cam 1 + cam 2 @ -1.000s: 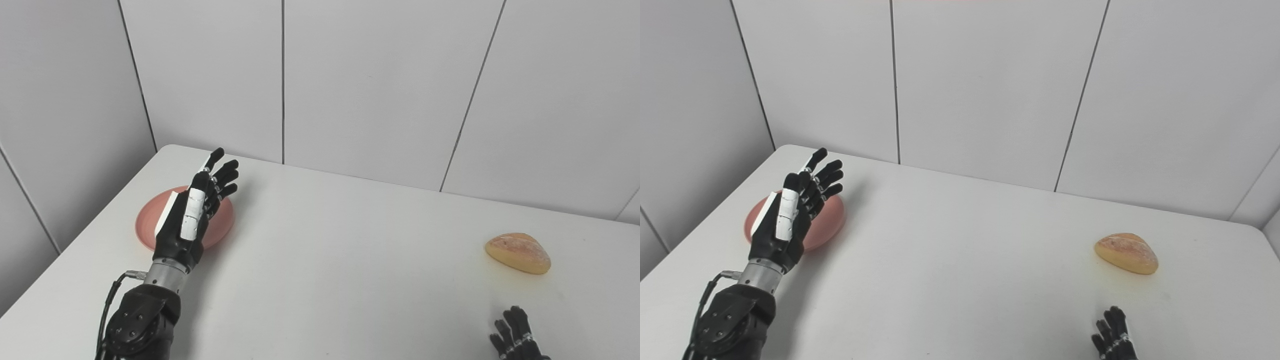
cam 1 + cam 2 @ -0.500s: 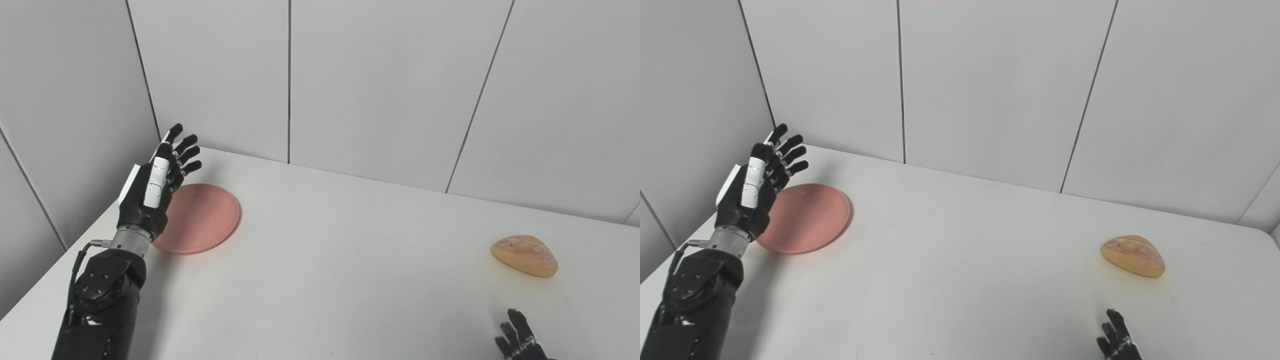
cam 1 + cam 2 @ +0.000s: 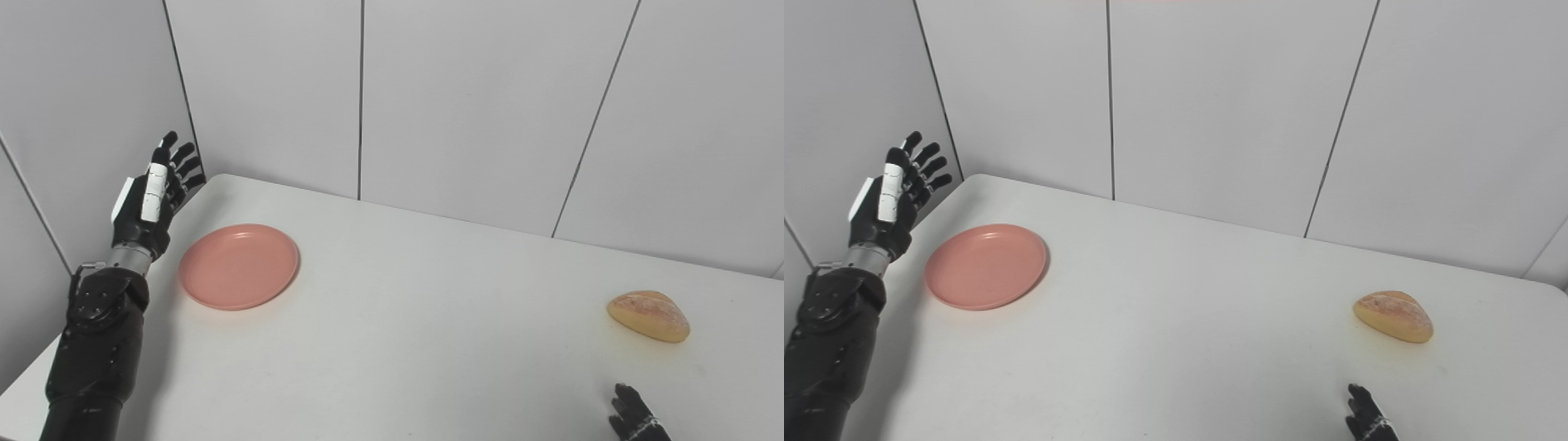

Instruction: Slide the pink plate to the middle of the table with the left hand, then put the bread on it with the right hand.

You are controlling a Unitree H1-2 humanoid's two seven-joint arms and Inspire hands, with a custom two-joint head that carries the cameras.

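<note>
The pink plate (image 3: 239,266) lies flat near the table's left side, nothing on it. My left hand (image 3: 150,202) is raised above the table's left edge, left of the plate and apart from it, fingers spread and holding nothing. The bread (image 3: 648,315), a golden-brown roll, rests on the table at the far right. Only the fingertips of my right hand (image 3: 634,416) show at the bottom edge, in front of the bread and clear of it; they appear spread and hold nothing.
The white table (image 3: 416,318) sits in a corner of grey panelled walls (image 3: 465,104). The left wall stands close behind my left hand. Bare tabletop lies between plate and bread.
My left hand has swung left and up, from over the plate to beyond its left rim. The right hand has sunk lower in the picture. The view has shifted slightly.
</note>
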